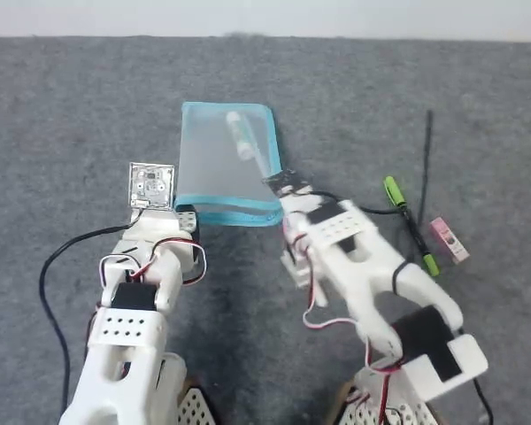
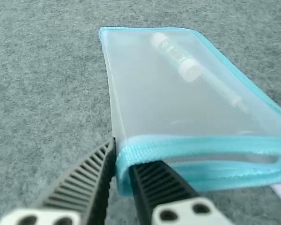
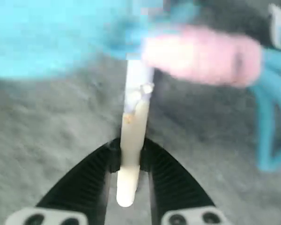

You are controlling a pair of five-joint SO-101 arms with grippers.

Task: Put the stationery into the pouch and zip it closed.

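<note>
The left end effector (image 2: 121, 161) is closed down on the near left corner of the pouch (image 1: 221, 164), its two fingers pinching the teal zip edge, which stands a little open. The pouch lies on the grey bench (image 1: 71, 115), just ahead of the two arms. The right end effector (image 3: 130, 147) is clamped on the tail of a white pen (image 1: 242, 135) at the pouch's near right corner. A white capped tube shows through the translucent wall, pointing toward the far edge. A green-tipped marker (image 1: 405, 221) and a pink eraser (image 1: 448, 240) lie on the bench off to the right, near each other and well apart from the pouch
</note>
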